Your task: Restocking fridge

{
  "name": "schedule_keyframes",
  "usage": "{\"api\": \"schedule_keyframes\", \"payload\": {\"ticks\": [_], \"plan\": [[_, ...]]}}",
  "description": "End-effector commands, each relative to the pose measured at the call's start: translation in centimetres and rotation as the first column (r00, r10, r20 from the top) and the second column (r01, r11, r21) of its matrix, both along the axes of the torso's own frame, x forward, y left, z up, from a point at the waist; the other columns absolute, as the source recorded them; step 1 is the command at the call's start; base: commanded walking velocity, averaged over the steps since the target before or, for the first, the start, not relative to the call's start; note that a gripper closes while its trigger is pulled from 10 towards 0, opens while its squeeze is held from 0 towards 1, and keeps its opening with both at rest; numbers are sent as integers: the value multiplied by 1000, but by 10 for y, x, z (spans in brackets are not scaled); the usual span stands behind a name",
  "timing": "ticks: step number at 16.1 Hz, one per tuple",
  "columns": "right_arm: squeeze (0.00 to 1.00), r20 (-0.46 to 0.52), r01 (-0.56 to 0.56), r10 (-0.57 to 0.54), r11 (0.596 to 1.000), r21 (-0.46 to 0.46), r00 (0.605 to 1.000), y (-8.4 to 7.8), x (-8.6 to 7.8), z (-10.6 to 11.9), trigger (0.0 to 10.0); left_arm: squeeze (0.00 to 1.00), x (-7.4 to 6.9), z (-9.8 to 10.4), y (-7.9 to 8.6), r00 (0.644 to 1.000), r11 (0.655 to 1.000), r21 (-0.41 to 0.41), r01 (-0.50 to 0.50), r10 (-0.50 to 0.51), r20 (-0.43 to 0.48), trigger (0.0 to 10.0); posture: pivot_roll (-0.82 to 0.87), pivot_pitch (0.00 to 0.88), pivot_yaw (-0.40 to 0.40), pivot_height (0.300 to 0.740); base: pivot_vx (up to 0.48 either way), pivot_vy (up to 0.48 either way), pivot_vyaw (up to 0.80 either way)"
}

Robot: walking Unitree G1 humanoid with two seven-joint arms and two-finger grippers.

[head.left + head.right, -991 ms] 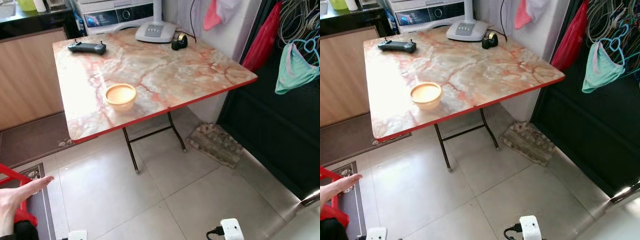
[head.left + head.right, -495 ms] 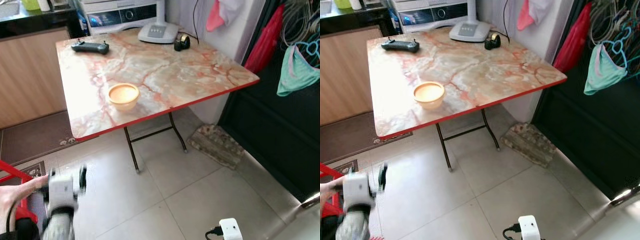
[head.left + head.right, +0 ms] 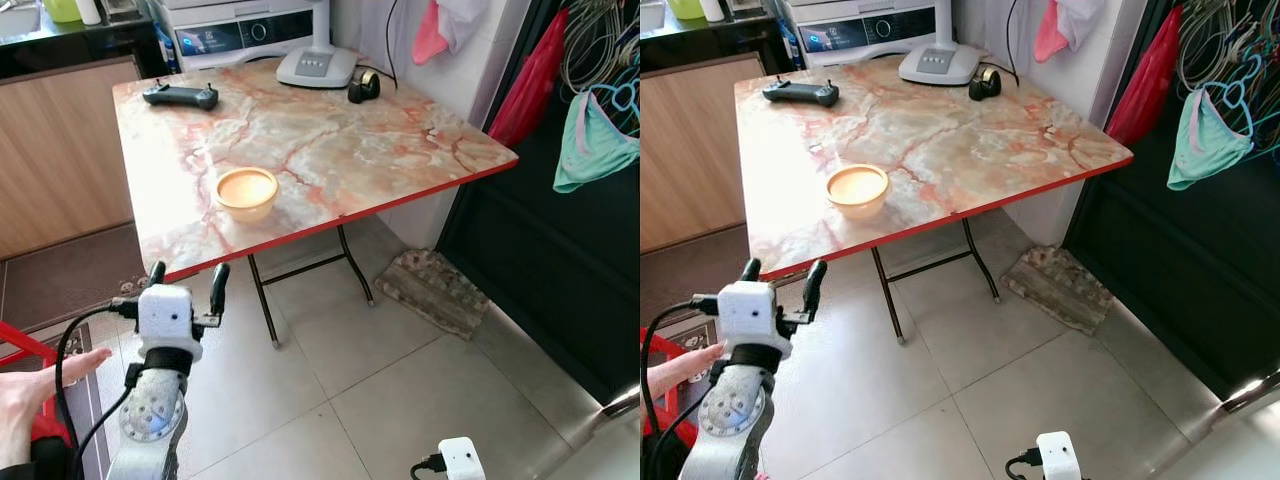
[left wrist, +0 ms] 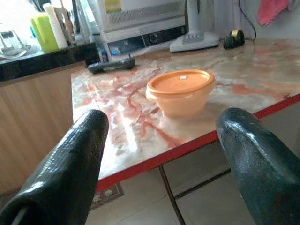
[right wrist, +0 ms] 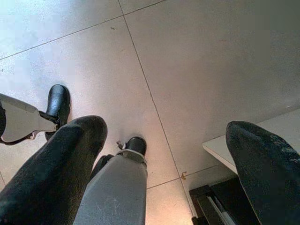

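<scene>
left gripper [image 3: 185,283] spread, facing lidded bowl [image 3: 246,192] on worktop [image 3: 380,150] | you're lining up: centre it between jaws | right gripper [image 5: 159,168] hanging spread

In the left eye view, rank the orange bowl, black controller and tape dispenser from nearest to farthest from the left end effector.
From the left end effector:
1. Orange bowl, near the table's front edge.
2. Black controller, far left of the tabletop.
3. Tape dispenser, far side, beside the fan base.
</scene>
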State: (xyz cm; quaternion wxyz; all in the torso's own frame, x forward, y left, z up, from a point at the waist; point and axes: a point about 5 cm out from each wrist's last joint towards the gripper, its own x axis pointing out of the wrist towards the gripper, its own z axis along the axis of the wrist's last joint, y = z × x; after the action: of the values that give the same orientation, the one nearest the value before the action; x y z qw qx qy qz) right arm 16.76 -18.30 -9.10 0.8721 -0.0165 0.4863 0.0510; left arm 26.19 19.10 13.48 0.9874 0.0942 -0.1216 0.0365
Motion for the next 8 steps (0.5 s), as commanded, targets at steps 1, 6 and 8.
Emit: {"api": "schedule_keyframes", "payload": {"ticks": [1, 6, 8], "plan": [[0, -9, -2, 2, 1000, -2, 1000, -1, -2, -1, 10000, 0, 0, 8, 4, 1000, 1000, -5, -3, 3, 4, 10000, 91, 87, -9, 740, 0, 0, 0], [0, -10, -53, 53, 999, -4, 999, 0, 0, 0, 10000, 0, 3, 15, 4, 1000, 1000, -20, -6, 6, -14, 10000, 88, 100, -11, 740, 50, 0, 103], [0, -8, -41, 41, 999, -1, 999, 0, 0, 0, 10000, 0, 4, 17, 1, 1000, 1000, -26, 3, -3, -16, 10000, 87, 102, -13, 740, 285, 0, 656]]}}
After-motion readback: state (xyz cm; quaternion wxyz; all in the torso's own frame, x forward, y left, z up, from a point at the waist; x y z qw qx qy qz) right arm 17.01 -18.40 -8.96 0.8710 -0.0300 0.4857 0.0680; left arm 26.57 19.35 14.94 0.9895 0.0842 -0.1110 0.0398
